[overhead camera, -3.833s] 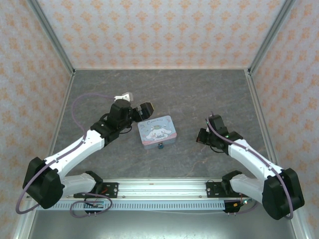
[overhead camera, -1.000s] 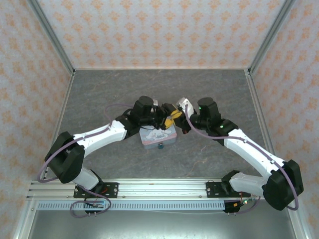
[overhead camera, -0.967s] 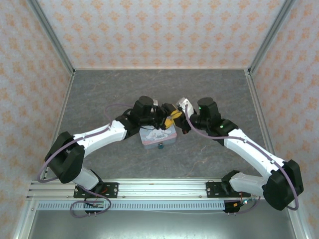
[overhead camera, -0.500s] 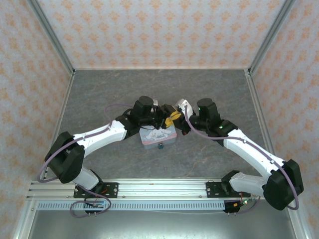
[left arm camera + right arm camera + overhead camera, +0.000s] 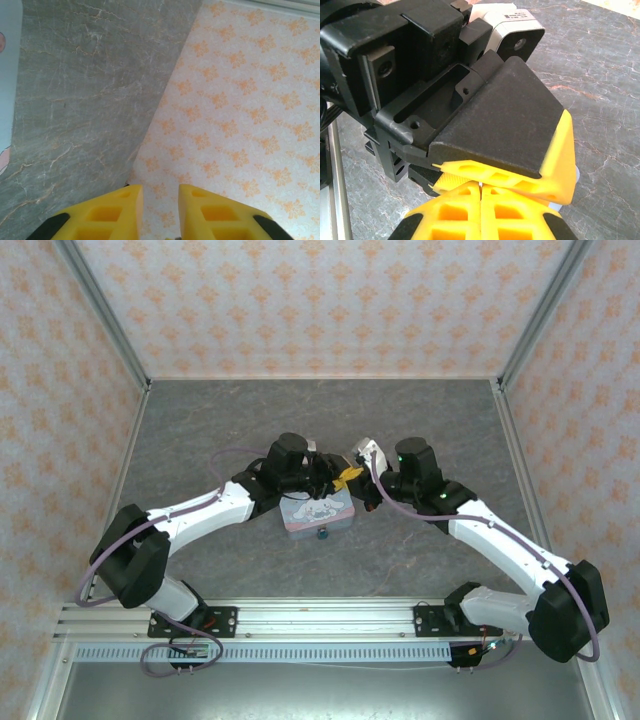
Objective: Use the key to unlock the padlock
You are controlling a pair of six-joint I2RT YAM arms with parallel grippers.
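Padlock (image 5: 322,533): teal, hanging from the clasp at the middle of the near edge of the cartoon tin (image 5: 305,515).
Left gripper (image 5: 160,202): above the tin's far right corner; yellow fingers parted by a narrow gap (pointing past the tin).
Right gripper (image 5: 480,197): at that same corner, meeting the left gripper; jaws pressed together.

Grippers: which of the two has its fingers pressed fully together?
The right gripper: its yellow fingers meet along one seam. On the left gripper the fingers stand apart, wallpaper showing between them.
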